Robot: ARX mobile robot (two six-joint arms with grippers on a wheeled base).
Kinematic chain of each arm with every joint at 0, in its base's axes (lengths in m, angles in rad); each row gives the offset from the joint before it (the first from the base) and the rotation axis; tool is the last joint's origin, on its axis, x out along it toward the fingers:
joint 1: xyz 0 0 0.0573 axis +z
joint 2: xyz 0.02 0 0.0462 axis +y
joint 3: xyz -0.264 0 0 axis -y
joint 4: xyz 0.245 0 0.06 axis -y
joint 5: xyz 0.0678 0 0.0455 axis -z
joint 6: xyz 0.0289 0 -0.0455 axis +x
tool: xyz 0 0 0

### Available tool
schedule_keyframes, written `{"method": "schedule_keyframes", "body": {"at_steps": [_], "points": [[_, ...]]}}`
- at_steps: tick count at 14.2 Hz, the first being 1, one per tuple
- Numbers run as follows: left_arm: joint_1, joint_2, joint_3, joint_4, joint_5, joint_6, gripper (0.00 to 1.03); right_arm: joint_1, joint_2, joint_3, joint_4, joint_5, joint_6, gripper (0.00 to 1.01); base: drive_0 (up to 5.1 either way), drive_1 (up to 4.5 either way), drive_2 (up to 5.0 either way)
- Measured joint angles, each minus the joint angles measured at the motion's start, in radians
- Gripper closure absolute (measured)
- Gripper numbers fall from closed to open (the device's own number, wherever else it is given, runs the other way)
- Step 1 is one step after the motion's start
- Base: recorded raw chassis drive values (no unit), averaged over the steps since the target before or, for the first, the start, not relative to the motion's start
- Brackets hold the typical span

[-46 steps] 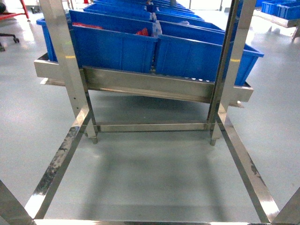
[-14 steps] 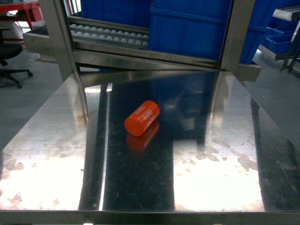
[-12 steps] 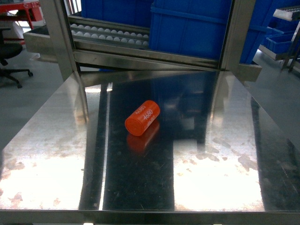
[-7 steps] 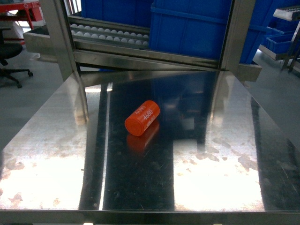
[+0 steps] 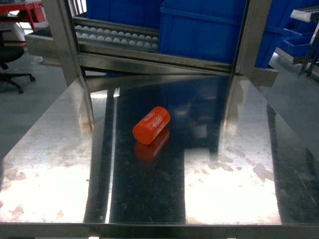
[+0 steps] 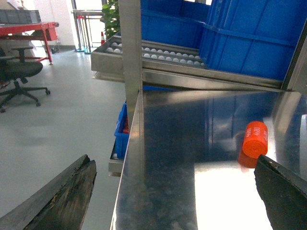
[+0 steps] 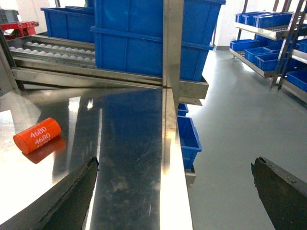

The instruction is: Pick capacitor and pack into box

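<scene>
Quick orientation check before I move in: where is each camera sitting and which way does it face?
Head: above the near edge of the steel table, slanting down at the orange capacitor; no robot parts show.
Left wrist: off the table's left edge, looking forward along it; left gripper jaws frame the bottom, spread wide.
Right wrist: off the right edge, facing forward; right gripper jaws likewise spread.
All three share the capacitor and the blue bins behind.

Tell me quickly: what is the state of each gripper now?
Left gripper: open, fingers spread wide, holding nothing.
Right gripper: open, fingers spread wide, holding nothing.
</scene>
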State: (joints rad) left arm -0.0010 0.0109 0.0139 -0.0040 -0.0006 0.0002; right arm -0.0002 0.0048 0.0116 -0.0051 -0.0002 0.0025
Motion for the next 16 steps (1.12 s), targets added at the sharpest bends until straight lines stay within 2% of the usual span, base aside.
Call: {"method": "schedule_keyframes", "body": {"at_steps": [16], "points": [[0.000, 0.000, 0.000, 0.000, 0.000, 0.000, 0.05, 0.000, 0.000, 0.000, 0.000, 0.000, 0.000, 0.03, 0.0, 0.00, 0.0]]}}
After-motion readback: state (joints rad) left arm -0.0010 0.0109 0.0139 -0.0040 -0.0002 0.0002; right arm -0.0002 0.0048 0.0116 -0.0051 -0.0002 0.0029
